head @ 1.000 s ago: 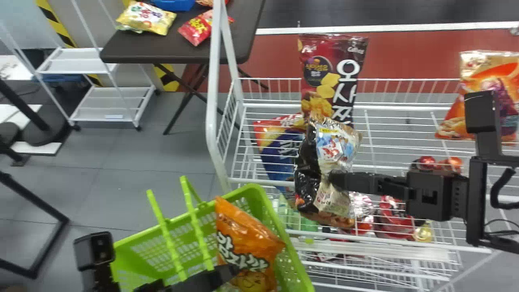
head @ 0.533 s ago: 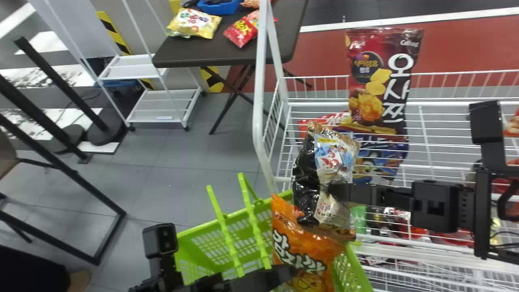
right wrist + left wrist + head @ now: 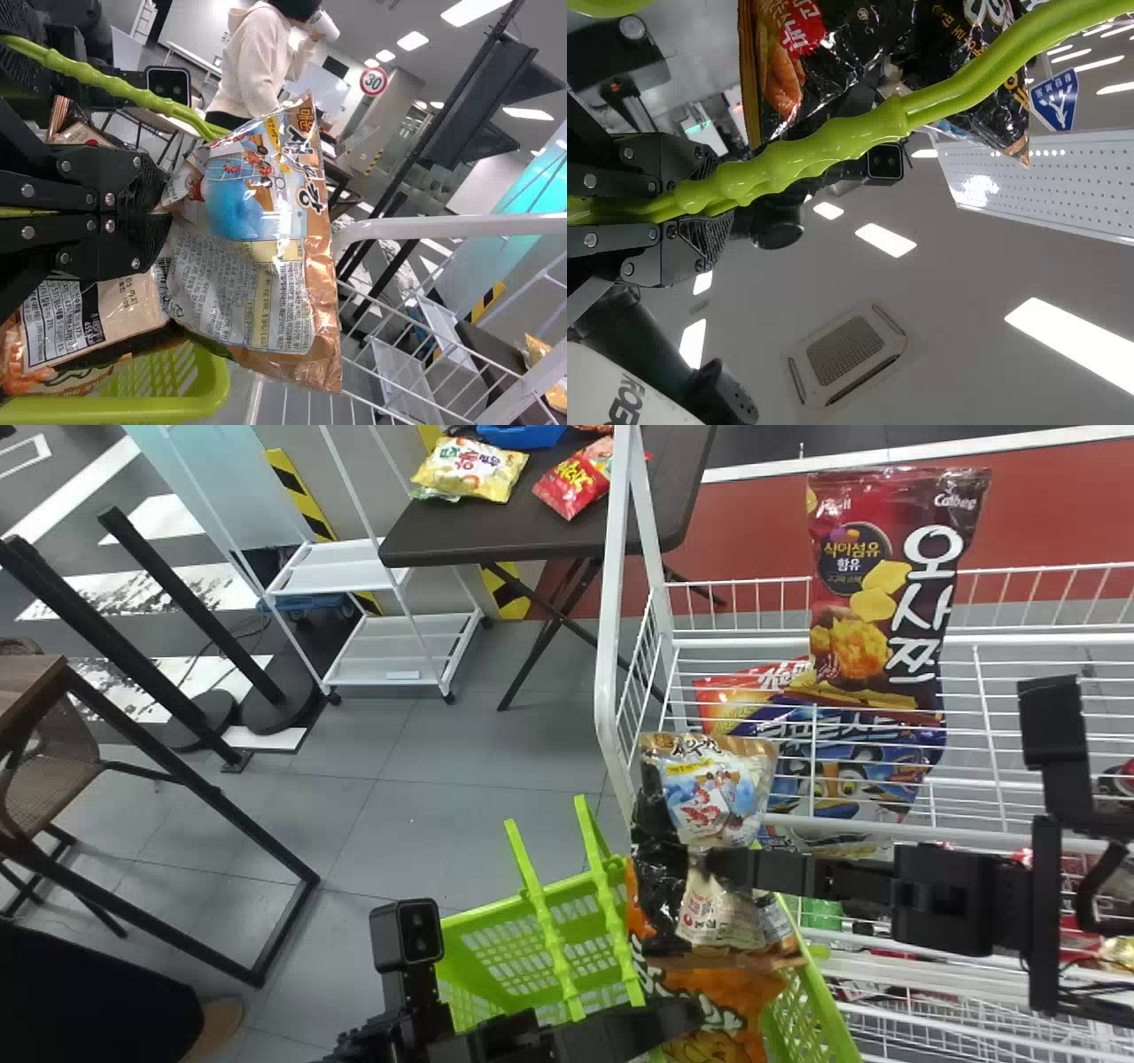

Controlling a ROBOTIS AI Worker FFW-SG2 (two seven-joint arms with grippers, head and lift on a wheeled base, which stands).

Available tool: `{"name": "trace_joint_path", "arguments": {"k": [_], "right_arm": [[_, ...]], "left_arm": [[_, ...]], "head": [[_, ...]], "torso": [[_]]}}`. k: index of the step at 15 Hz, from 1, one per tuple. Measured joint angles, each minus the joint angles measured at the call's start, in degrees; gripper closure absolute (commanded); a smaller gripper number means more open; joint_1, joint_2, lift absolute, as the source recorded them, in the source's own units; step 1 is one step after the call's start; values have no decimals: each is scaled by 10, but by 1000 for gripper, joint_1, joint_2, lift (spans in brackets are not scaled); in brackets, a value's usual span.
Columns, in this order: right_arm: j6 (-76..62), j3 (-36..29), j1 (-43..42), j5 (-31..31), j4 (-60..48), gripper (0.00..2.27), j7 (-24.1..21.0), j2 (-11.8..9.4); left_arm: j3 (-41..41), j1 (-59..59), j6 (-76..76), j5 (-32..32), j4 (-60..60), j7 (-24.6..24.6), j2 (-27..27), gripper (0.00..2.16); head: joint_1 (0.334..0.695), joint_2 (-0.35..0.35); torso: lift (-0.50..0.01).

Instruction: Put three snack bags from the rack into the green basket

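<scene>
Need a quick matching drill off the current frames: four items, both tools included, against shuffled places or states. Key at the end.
Items
1. Right tool
2. Orange snack bag
3. Left tool
4. Maroon snack bag

Places or states
A. Closed on the handle of the green basket
B. On the white rack
C. Holding the black-and-tan snack bag
D. In the green basket

Pairs: 1-C, 2-D, 3-A, 4-B
</scene>
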Motion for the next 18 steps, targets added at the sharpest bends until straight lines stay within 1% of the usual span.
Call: {"name": "trace_joint_path", "arguments": {"k": [3,5,10,14,15,16,17,18], "right_arm": [[-5,2,-1,-16,21,2246,2,4],[-11,3,3,-10,28,2246,2,6],[2,9,22,8,28,2246,6,-5],[8,56,23,37,30,2246,7,-9],[7,68,23,42,31,2165,4,-9],[7,77,23,48,31,1936,-2,-8],[8,82,22,54,33,1227,-6,-8],[8,87,22,59,35,272,-8,-9]], "left_arm": [[0,0,0,0,0,0,0,2148],[2,0,4,1,-3,0,0,2148],[19,0,14,12,-4,0,1,2148],[18,0,16,18,-5,0,0,2148],[18,0,16,18,-5,0,0,2145],[18,0,16,18,-5,0,0,2148],[19,0,16,19,-4,-1,0,2148],[19,0,16,19,-4,-1,0,2148]], "head": [[695,350],[695,350],[695,350],[695,350],[695,350],[695,350],[695,350],[695,350]], "torso": [[0],[0],[0],[0],[0],[0],[0],[0]]}}
